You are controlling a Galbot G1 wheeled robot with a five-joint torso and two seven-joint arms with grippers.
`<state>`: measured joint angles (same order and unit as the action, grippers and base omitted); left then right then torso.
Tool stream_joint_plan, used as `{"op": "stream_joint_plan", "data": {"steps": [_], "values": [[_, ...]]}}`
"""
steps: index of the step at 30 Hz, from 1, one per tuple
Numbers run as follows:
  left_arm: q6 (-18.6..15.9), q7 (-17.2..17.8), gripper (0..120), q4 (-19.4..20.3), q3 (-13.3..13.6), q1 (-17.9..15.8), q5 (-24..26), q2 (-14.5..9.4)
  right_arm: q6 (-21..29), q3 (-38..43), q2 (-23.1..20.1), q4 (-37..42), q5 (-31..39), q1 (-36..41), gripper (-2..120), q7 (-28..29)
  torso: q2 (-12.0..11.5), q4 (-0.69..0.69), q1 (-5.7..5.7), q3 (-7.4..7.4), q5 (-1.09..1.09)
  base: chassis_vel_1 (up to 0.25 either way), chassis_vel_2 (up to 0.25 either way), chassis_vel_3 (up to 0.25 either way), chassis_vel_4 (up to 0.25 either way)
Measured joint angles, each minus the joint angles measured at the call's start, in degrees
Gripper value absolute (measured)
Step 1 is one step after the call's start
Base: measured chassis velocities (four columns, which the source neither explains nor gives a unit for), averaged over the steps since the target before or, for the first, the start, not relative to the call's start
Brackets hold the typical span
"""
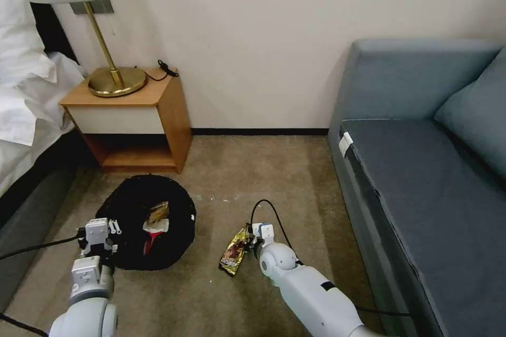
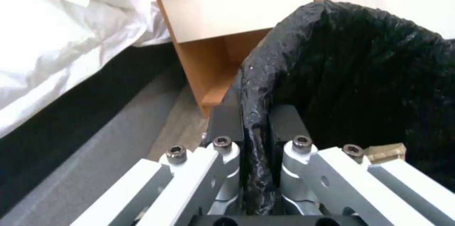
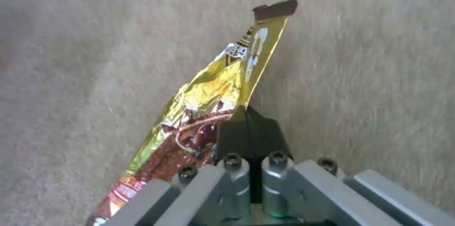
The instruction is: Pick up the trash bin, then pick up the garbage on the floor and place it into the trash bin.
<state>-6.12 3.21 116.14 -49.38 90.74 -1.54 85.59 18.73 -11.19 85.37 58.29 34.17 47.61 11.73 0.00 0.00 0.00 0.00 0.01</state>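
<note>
Gripping the near rim of the trash bin, the left gripper is seen at about eight o'clock in the head view; in its wrist view the black fingers are pressed together on a fold of liner and rim, one finger on each side. The right gripper is found at about six o'clock, its jaws closed on one edge of a gold-brown snack wrapper, which is seen in the wrist view over the floor; whether it is touching the carpet cannot be told. Inside the bin, a small gold-brown piece and a red-and-white wrapper are seen. Farther off, a wooden nightstand with a brass lamp is placed at eleven o'clock, just behind the bin, a bed at nine and a grey sofa at three.
</note>
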Motion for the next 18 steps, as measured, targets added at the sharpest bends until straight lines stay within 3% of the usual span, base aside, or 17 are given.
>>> {"op": "stream_joint_plan", "data": {"steps": [2, 5, 10, 14, 18], "values": [[0.0, 0.0, 7, 0.0, 0.0, 0.0, 0.0, 0.0, -1.5, -0.4, -0.6, 0.6, -0.4, 0.1, 0, -0.4, 0.0, 0.0, 0.0, 0.0, 0.0, 0.0, 0.0, 0.0, 0.0], [0.0, 0.0, 7, -0.2, 0.0, 0.0, 0.0, -0.1, -8.1, -2.3, -3.6, 5.1, -2.1, 1.6, 0, -1.9, 0.0, -0.01, 0.0, 0.0, 0.0, 0.0, 0.0, 0.0, 0.0], [0.0, 0.0, 7, -0.7, 0.0, -0.1, 0.1, -0.3, -13.2, -3.3, -6.3, 11.6, -2.2, 2.8, 0, -2.6, 0.0, 0.0, 0.0, 0.0, 0.0, 0.0, 0.0, 0.0, 0.0], [0.0, 0.0, 7, -1.1, 0.2, -0.3, 0.1, -0.3, -24.1, -3.7, -8.1, 17.6, -2.6, 2.4, 0, -5.6, 0.0, -0.01, 0.0, 0.0, 0.0, 0.0, 0.0, 0.0, 0.0], [0.0, 0.0, 7, -1.1, 0.2, -0.3, 0.1, -0.3, -28.4, -4.1, -8.1, 21.7, -0.9, 1.7, 0, -7.7, 0.0, -0.01, 0.0, 0.0, -0.01, 0.0, 0.0, 0.0, 0.0]]}}
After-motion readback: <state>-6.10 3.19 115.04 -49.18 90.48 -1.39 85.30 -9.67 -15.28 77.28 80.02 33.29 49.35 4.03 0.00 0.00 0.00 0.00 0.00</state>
